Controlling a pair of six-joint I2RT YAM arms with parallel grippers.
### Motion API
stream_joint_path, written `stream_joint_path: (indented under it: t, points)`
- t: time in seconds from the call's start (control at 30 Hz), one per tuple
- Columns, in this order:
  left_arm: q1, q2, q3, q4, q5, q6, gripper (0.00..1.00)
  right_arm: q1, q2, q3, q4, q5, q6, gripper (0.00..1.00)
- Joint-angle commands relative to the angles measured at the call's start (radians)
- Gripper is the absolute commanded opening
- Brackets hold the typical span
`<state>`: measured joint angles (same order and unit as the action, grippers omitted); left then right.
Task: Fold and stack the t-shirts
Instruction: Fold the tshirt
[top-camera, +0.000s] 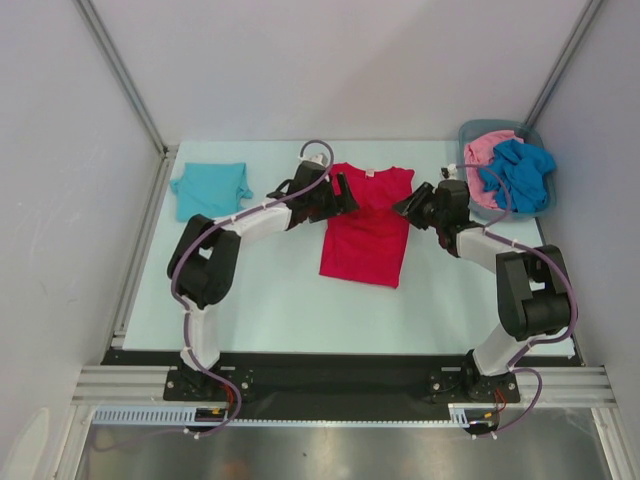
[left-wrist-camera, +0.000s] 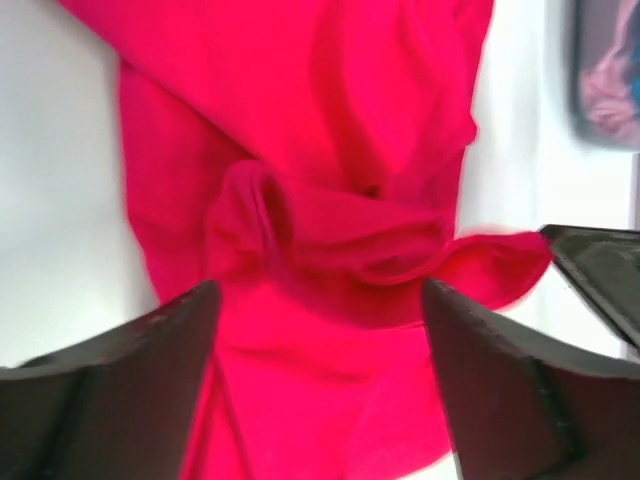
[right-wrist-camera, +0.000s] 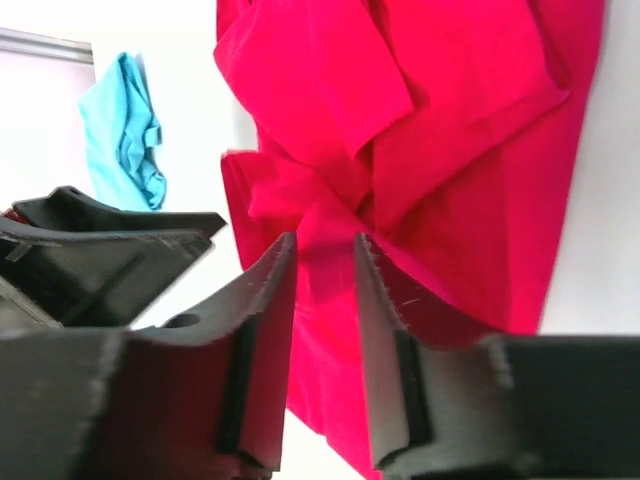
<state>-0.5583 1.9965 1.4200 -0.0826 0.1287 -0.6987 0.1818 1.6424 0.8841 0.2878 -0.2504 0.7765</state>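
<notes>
- Left gripper: fingers spread wide, nothing grasped. It is hung just above the red shirt, over the bunched sleeve cloth at its left side.
- Right gripper: fingers parted only narrowly. Red cloth is seen through the gap but is not clamped. It is placed at the shirt's right edge, near the sleeve.
- Red shirt: laid mid-table, collar to the far side, both sleeves turned inward so that a narrow strip is formed. The middle folds are lumpy.
- Teal shirt: folded, at the far left corner, well apart from the red one.
- Bin: far right corner. A pink shirt and a blue shirt are heaped inside, unfolded.
- Step in hand: judged to be the sleeve fold on the red shirt, with the cross fold not yet made.
- Next move: both hem corners are to be pinched and carried to the collar evenly, then the bundle is to be set on the teal shirt.
- Writing: none legible. A pale speck at the red collar may be a label, too small to be read.
</notes>
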Motion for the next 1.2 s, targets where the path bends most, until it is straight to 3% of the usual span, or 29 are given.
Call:
stream_joint_path:
  t: [0.0, 0.07, 0.27, 0.53, 0.73, 0.9, 1.17]
  points:
    - [0.009, 0.001, 0.06, -0.009, -0.052, 0.027, 0.95, 0.005, -0.018, -0.011, 0.053, 0.028, -0.016, 0.35]
    - [0.011, 0.002, 0.069, -0.011, -0.057, 0.033, 1.0, 0.004, -0.03, -0.019, 0.068, 0.033, -0.016, 0.36]
    - [0.014, -0.033, 0.053, -0.006, -0.037, 0.021, 1.0, 0.007, -0.082, -0.017, 0.044, 0.051, -0.023, 0.35]
    - [-0.017, -0.218, -0.168, 0.021, -0.032, -0.045, 1.0, 0.062, -0.236, -0.077, -0.087, 0.092, -0.049, 0.34]
    - [-0.089, -0.361, -0.45, 0.078, -0.12, -0.071, 1.0, 0.166, -0.433, -0.293, -0.133, 0.201, 0.0, 0.34]
    - [-0.089, -0.436, -0.68, 0.251, -0.1, -0.102, 0.98, 0.176, -0.597, -0.518, -0.125, 0.22, 0.035, 0.34]
    - [-0.086, -0.469, -0.828, 0.383, -0.1, -0.114, 0.97, 0.168, -0.791, -0.7, -0.133, 0.171, 0.084, 0.36]
